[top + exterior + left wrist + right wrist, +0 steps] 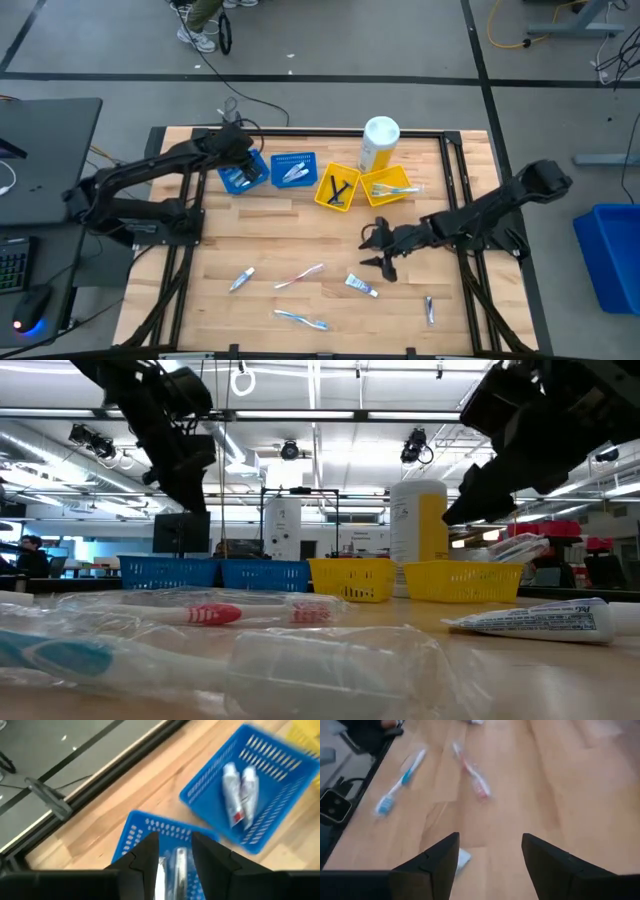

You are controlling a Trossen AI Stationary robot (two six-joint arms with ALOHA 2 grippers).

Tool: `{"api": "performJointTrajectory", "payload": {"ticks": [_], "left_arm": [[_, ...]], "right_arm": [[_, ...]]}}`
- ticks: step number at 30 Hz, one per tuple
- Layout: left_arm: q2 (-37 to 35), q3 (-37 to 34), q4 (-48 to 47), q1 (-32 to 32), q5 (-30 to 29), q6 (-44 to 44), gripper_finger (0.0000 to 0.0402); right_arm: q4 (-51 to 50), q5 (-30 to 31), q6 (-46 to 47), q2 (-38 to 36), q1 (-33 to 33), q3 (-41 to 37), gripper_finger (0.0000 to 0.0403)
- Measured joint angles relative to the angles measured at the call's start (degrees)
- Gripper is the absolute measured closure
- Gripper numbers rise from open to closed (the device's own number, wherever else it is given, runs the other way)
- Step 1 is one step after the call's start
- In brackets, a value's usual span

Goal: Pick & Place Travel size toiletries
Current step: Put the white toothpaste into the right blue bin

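Note:
My left gripper [241, 163] hangs over the left blue tray [243, 180], part open and empty. My right gripper [384, 257] is open and empty above the table, its fingers pointing down beside a white tube [362, 286] whose corner shows in the right wrist view [463, 859]. A pink toothbrush [300, 276], a blue toothbrush [302, 320], another tube [241, 279] and a small light item [429, 310] lie flat on the wood. Two tubes [239, 795] lie in the second blue tray [293, 170]. My left gripper has nothing between its two fingers [147, 862], coming from above with the fingers pointing down into the left blue tray. A silvery tube lies in the tray below the fingers.
Two yellow trays [337, 188] [388, 186] stand right of the blue ones, one with dark razors and one with toothbrushes. A tall yellow bottle with a white cap [379, 143] stands behind them. A black frame [300, 130] borders the table. Bare wood lies between the trays and the loose items.

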Motion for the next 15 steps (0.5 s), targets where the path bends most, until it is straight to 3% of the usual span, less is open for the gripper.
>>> {"api": "performJointTrajectory", "payload": {"ticks": [3, 9, 15], "left_arm": [[-1.38, 0.01, 0.00, -1.77, 0.02, -1.81, 0.0283], [-1.99, -0.01, 0.16, -4.29, -0.07, -2.58, 0.0285], [-1.99, -0.01, 0.24, -5.38, -0.14, -2.90, 0.0285]], "right_arm": [[-3.22, -0.19, 0.28, 3.29, 2.60, 4.22, 0.0176], [-21.89, -0.30, 7.62, 9.13, 7.16, 15.70, 0.0183], [-23.31, -2.30, 16.52, 14.84, 11.35, 19.33, 0.0174]]}}
